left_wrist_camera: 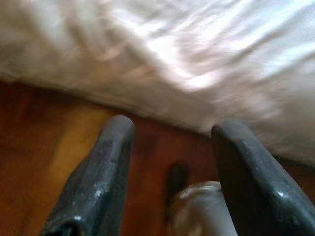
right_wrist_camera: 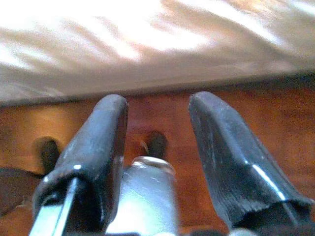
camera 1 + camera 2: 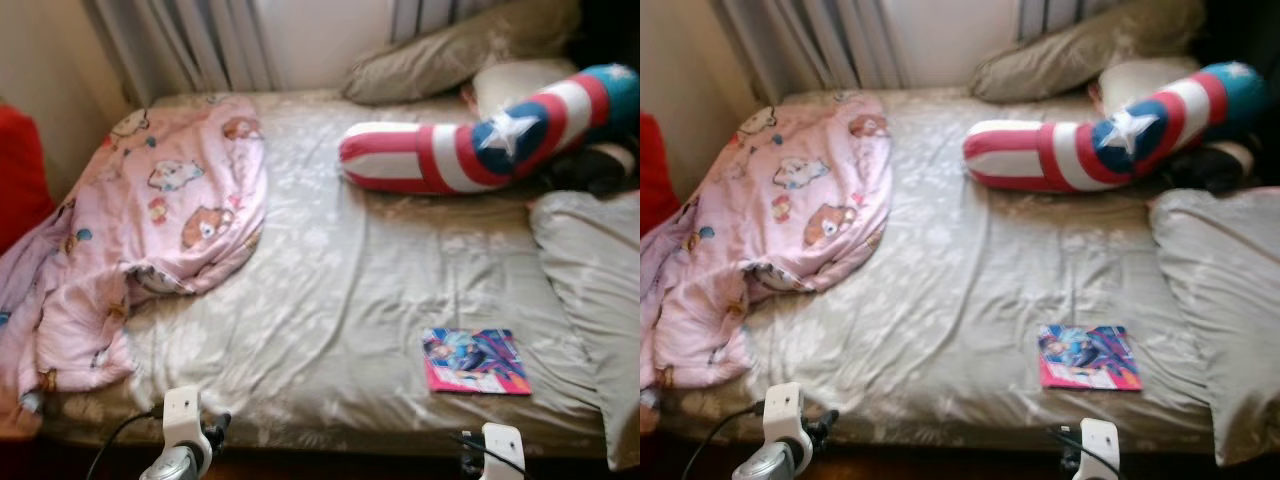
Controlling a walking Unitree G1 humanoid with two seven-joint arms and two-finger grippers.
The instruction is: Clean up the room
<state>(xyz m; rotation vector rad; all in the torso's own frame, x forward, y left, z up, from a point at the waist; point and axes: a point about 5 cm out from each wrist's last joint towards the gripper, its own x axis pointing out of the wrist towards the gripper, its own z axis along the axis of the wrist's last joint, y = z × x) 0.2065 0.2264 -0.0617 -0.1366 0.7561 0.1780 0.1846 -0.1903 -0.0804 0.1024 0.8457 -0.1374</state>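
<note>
The bed stretched before me, a pink blanket heaped on its left and a book lying near the front edge. My left gripper and right gripper hung over the wooden floor, fingers spread, holding nothing.

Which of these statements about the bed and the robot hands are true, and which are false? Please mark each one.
1. The pink cartoon blanket lies crumpled on the robot's left side of the bed. True.
2. The colourful book lies on top of the pink cartoon blanket. False: it lies on the bare sheet, near the front edge on the robot's right.
3. The left hand is open and holds nothing. True.
4. The right hand grips the colourful book. False: it is open and empty, low by the bed's edge.
5. The striped star pillow lies near the head of the bed. True.
</note>
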